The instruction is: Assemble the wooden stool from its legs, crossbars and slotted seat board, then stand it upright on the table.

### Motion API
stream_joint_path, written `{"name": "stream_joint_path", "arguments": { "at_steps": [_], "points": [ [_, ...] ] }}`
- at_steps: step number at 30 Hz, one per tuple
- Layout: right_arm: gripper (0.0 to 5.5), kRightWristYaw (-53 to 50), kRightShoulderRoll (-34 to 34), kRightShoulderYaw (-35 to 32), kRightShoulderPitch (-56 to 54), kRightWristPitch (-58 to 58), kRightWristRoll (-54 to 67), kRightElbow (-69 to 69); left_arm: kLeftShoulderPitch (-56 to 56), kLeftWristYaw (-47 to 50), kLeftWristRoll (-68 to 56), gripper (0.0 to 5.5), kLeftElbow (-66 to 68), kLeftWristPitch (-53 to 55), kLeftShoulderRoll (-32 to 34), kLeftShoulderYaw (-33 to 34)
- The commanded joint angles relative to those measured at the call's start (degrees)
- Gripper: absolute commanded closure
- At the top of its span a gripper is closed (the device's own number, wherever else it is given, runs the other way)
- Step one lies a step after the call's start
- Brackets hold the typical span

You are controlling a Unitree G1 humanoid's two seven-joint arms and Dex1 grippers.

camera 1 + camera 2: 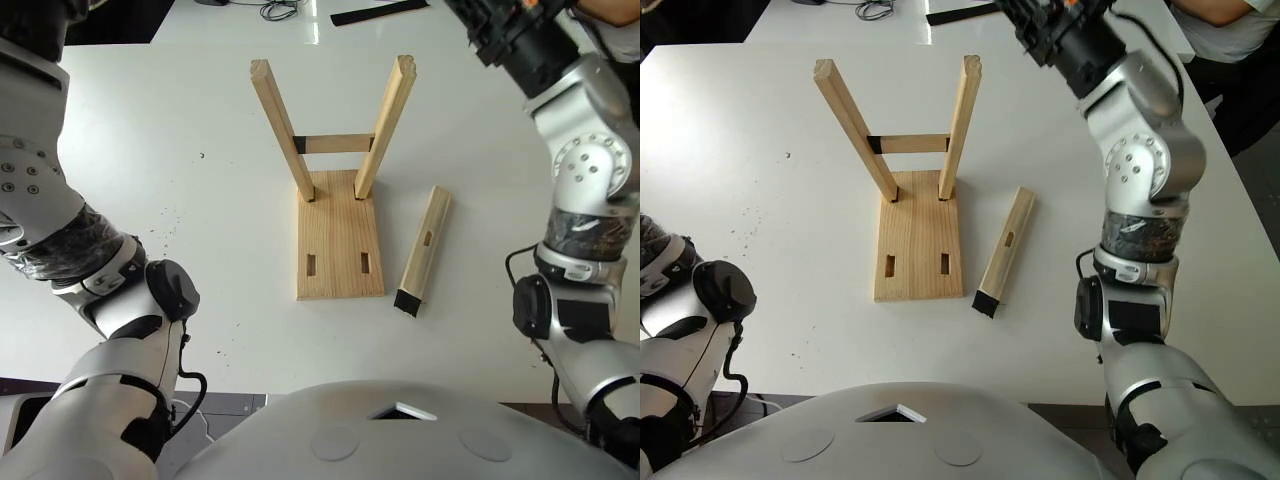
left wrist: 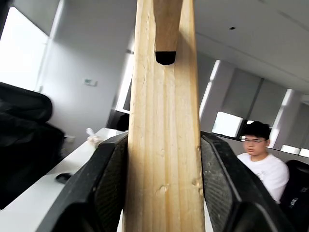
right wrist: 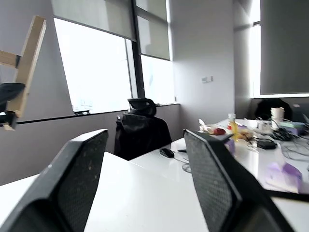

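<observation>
Wooden seat board lay flat mid-table. The seated legs stood in its far slots, leaning apart, with one crossbar bridging them. The two near slots were bare. A loose leg lay just right of the board. Your left gripper was clamped on the fourth leg, which apparently had a second crossbar plugged into it. Your right gripper was up off the table, pads wide apart and empty.

Risk, my read: pushing the held leg in off-angle could jam it or lever the board, tipping the seated pair. A low arm could sweep the loose leg away.

Count: four legs, two crossbars, one board.
</observation>
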Motion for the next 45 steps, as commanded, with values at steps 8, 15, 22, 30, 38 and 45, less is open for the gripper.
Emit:
{"name": "stream_joint_path", "arguments": {
  "at_steps": [8,15,22,30,38,45],
  "points": [
    [2.62,25.58,-9.48,3.13,-19.52,22.25,16.51,12.94,19.13,-22.83,-22.72,3.45,-16.79,-1.70,2.57,-5.41],
    [2.07,43.99,-13.81,9.98,-21.36,19.66,10.99,17.13,23.60,-31.10,-24.93,3.45,-17.72,-4.78,6.16,-9.42],
    [1.78,53.99,-14.69,14.39,-22.41,17.33,6.47,17.43,28.43,-38.53,-21.23,3.45,-17.04,-7.73,8.32,-15.78],
    [1.78,57.63,-15.76,14.03,-21.28,18.26,6.80,13.53,31.41,-42.34,-18.06,3.45,-15.14,-11.38,9.93,-16.86],
    [1.78,51.80,-13.53,10.74,-24.26,26.24,10.46,15.81,32.37,-42.66,-13.67,3.45,-14.49,-13.94,10.21,-19.51],
    [1.78,49.16,-13.17,8.84,-23.06,31.15,13.43,13.88,32.65,-42.63,-12.21,3.45,-14.17,-15.35,10.00,-20.34]
  ]
}}
